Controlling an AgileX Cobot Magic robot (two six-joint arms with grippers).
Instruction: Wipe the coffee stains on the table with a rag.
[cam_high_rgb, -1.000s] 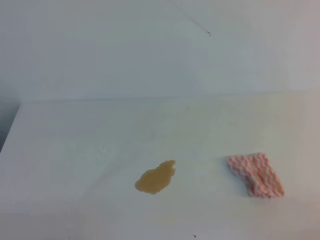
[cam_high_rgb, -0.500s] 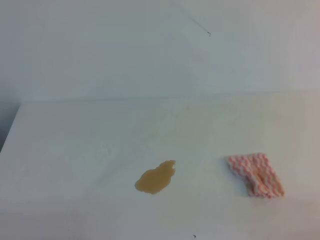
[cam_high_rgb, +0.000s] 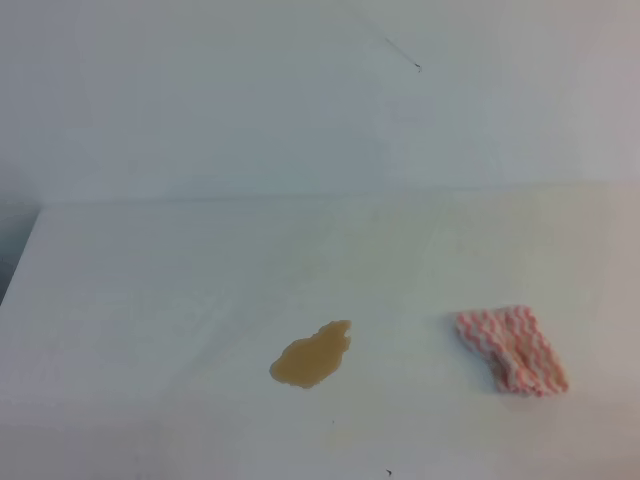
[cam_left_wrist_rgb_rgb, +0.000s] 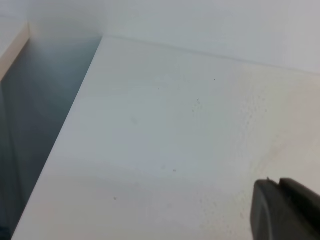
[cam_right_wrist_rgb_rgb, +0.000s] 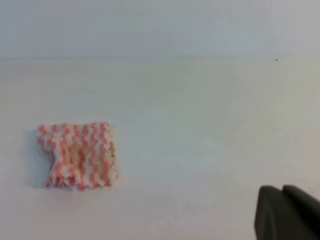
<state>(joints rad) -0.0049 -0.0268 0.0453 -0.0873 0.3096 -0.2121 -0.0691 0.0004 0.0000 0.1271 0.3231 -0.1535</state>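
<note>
My right claw (cam_right_wrist_rgb_rgb: 287, 212) sits closed, empty, low over the desk (cam_high_rgb: 150, 290), well right of the rag (cam_right_wrist_rgb_rgb: 77, 155). The left claw (cam_left_wrist_rgb_rgb: 285, 210) looks closed too. The coffee stain (cam_high_rgb: 312, 355) lies left of the rag.

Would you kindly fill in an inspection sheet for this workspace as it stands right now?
Surface: white table, smooth, with a few tiny dark specks.
Job's things: coffee stains, one tan blotch, unwiped; rag lies crumpled to its right, apart from it, untouched.
Clutter: nothing seen.
Grippers: left gripper only a dark tip at the corner of its wrist view, over bare table, state unclear; right gripper shut, empty, off to the right of the rag.
Cables: nothing seen.
Surroundings: plain pale wall behind the table; a dark gap along the table's left edge.
</note>
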